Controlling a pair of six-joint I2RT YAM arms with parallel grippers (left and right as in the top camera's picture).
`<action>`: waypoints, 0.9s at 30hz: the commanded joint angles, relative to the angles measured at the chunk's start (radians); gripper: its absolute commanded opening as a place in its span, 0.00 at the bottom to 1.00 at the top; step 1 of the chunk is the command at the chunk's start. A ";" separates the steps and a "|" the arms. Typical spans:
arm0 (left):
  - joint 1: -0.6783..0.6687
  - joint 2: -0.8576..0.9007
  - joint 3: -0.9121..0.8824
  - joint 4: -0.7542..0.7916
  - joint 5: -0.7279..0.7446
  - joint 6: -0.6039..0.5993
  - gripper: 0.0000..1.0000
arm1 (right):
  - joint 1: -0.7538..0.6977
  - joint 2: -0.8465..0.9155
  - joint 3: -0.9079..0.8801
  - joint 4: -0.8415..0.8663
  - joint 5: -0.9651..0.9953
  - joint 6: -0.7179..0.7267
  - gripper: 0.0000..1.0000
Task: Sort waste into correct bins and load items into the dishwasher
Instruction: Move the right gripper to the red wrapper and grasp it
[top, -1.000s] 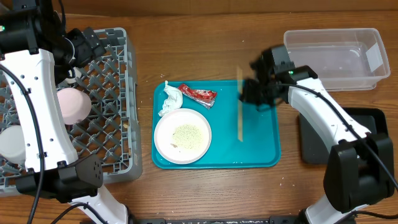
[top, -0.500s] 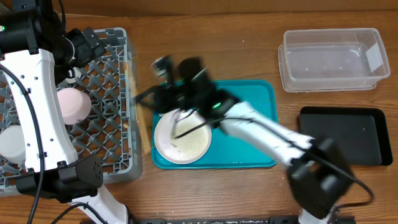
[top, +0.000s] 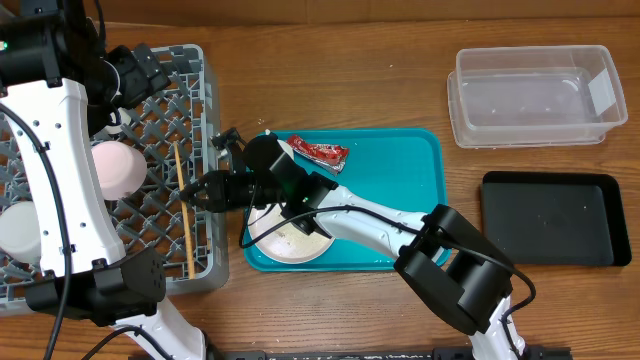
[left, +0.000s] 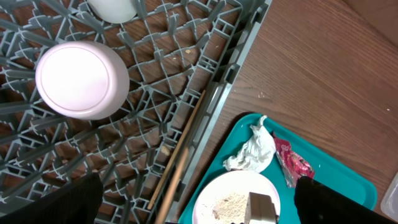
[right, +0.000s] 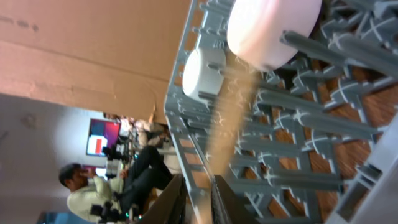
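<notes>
A brown wooden surface (top: 350, 80) carries everything. The right tool (top: 190, 193) sits over the right side of the rack (top: 160, 130), its fingers close together and touching the chopsticks (top: 182, 215). Whether it grips them cannot be told. A second ago this arm was at the right side of the teal tray (top: 400, 190) and the chopsticks were held above that tray. Now the arm stretches across the tray and the chopsticks lie on the rack's lattice near its right wall. The left wrist view shows two sticks. The left tool (left: 199, 208) stands wide and empty above the rack, unmoved.

The rack holds three pieces, one pink and two white. On the teal tray are one napkin (left: 252, 152), one red wrapper (top: 320, 153) and one dish (top: 290, 243) with crumbs (left: 227, 202), the dish partly under the arm. Well apart, at the right, stand one clear tub (top: 535, 95) and, nearer the front, one black tray (top: 550, 220).
</notes>
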 joint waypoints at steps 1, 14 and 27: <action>0.003 -0.004 0.009 0.001 -0.007 0.019 1.00 | -0.003 -0.011 0.011 0.016 0.016 0.030 0.27; 0.003 -0.004 0.009 0.002 -0.007 0.019 1.00 | -0.093 -0.023 0.224 -0.291 -0.001 -0.123 0.46; 0.003 -0.004 0.009 0.002 -0.007 0.019 1.00 | -0.448 -0.159 0.591 -1.396 0.336 -0.563 1.00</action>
